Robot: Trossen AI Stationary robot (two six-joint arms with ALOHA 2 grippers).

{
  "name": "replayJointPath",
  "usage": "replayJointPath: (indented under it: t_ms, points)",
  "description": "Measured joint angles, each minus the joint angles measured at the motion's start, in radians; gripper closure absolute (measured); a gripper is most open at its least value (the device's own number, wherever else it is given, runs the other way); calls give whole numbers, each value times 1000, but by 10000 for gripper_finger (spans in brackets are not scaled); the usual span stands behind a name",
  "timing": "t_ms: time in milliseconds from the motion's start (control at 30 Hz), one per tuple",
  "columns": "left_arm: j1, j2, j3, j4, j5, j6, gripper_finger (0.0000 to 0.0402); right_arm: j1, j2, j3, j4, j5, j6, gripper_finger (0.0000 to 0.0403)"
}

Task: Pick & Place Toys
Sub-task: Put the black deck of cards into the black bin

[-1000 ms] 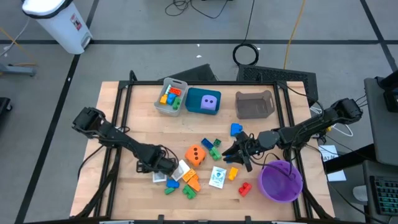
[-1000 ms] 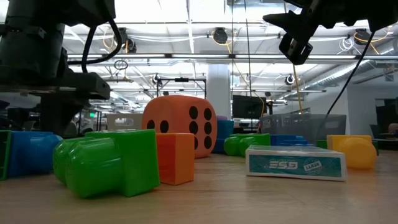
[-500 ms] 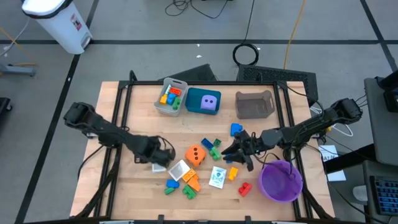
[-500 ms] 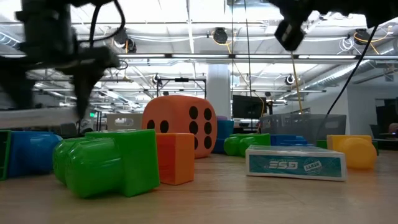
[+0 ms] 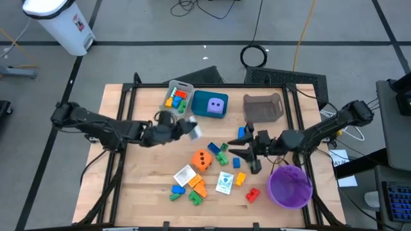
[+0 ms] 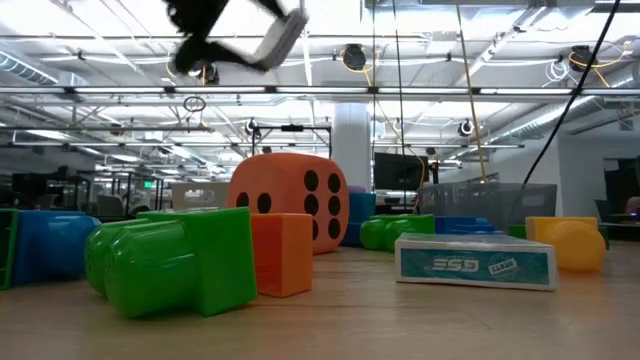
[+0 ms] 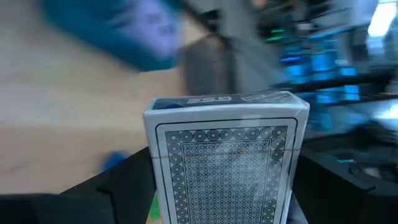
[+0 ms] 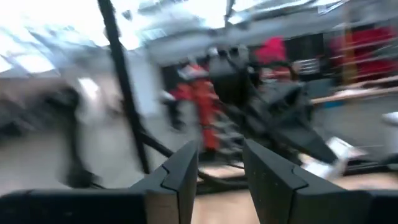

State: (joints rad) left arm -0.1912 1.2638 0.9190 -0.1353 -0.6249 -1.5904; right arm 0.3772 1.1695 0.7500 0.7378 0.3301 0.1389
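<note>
White card box [image 5: 191,129] clamped in the left gripper [image 5: 186,128], seen from above, aloft between the grey tray [image 5: 176,99] and the orange die [image 5: 202,159]. Some bricks already in that tray, purple die [image 5: 218,106] in the teal tray [image 5: 210,104]; brown tray [image 5: 262,108] bare, loose bricks, cards and orange die left on the table [image 5: 135,173]. Right gripper [image 5: 241,150] over the scattered bricks, fingers narrowly parted, empty.

Low down: box [image 6: 279,35] carried high above the orange die [image 6: 287,203].

Left wrist: box [image 7: 227,157] upright between the fingers [image 7: 115,190], teal tray [image 7: 118,28] ahead.

Right wrist: nothing between the fingers [image 8: 180,177].
</note>
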Motion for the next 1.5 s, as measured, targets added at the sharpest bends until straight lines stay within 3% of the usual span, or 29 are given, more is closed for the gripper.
replayJointPath:
  t_ms: [133,333,500,700,933,1067,1267,1500]
  points:
    - [55,30,1,294,23,174,89,11,2,108,-188,115,-145,292]
    - [110,67,2,508,86,269,94,-28,2,124,-208,117,-105,289]
    - [116,114,27,517,110,268,84,-68,23,124,-216,118,-45,266]
    - [134,196,115,506,187,291,82,-94,81,123,-215,119,-18,211]
    - [166,236,193,508,249,341,81,-102,107,123,-179,186,-36,162]
    - [181,235,199,511,261,347,81,-89,90,122,-128,191,-87,150]
    - [205,236,199,505,275,347,81,-48,62,123,25,207,-314,147]
    - [225,236,198,555,297,360,80,-84,74,123,22,350,-369,146]
